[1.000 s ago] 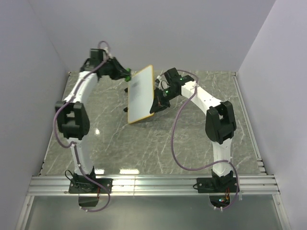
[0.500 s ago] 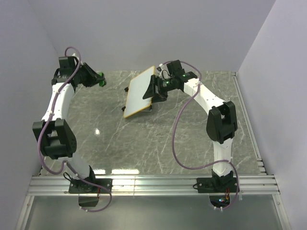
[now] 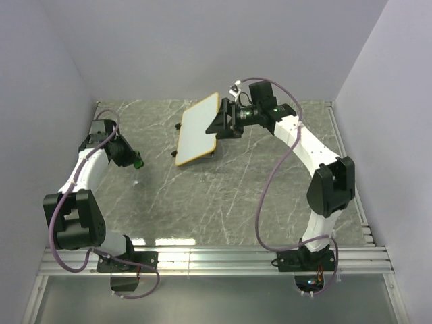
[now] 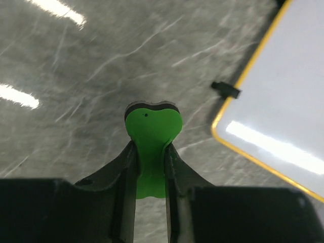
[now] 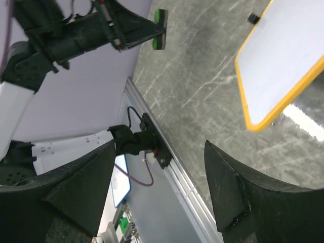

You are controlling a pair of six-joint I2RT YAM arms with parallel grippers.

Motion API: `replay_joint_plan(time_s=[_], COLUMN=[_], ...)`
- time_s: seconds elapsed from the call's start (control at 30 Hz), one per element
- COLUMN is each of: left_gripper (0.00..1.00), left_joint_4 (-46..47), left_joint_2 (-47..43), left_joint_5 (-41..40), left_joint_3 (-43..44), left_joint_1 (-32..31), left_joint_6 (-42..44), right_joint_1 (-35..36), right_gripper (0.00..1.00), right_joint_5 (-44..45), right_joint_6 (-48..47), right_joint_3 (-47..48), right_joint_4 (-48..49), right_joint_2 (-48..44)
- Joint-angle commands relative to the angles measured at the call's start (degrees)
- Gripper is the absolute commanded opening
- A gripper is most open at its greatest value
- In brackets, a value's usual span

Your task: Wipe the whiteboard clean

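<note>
The whiteboard (image 3: 196, 129), white and blank inside a thin orange frame, lies at a low slant on the marble table's far middle. It also shows in the left wrist view as the whiteboard (image 4: 283, 96) and in the right wrist view as the whiteboard (image 5: 283, 55). My right gripper (image 3: 220, 125) hovers just right of its edge, open and holding nothing. In its own view the right gripper (image 5: 160, 148) has wide-spread jaws. My left gripper (image 3: 134, 160) is far left and low, shut on the green eraser (image 3: 139, 163). The eraser (image 4: 152, 129) sticks out past the left gripper (image 4: 150, 152).
A small black foot (image 4: 225, 89) juts from the board's edge. Grey walls close in the table on the left, back and right. An aluminium rail (image 3: 216, 260) runs along the near edge and carries both arm bases.
The right gripper opened and let go of the board, which stayed at a low slant. The left arm swung left and down, away from the board, eraser still gripped.
</note>
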Motion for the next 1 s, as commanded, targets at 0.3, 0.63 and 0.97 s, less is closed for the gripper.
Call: replay_joint_plan(time_s=[0.3,0.63,0.97], left_gripper=[0.65,0.99,0.99], left_joint_4=[2.52,-1.95,-6.27], left_joint_2=[-6.25,-5.55,-15.99], left_joint_5=[-8.05,-11.40,-20.01], left_joint_3=[-13.06,-9.92,-0.50], left_joint_1=[0.03,-1.11,-9.98], left_joint_6=[0.43,-3.43,-7.04], right_joint_1=[-1.31,-2.37,-2.54], right_gripper=[0.78,0.80,0.82], right_joint_5=[4.35,9.36,21.31], right_joint_6=[-5.41,-6.29,-1.03], right_joint_3=[-11.97,-29.89,-40.17], right_joint_4=[-0.80,-1.32,-2.12], right_joint_2=[-16.73,-36.77,-58.99])
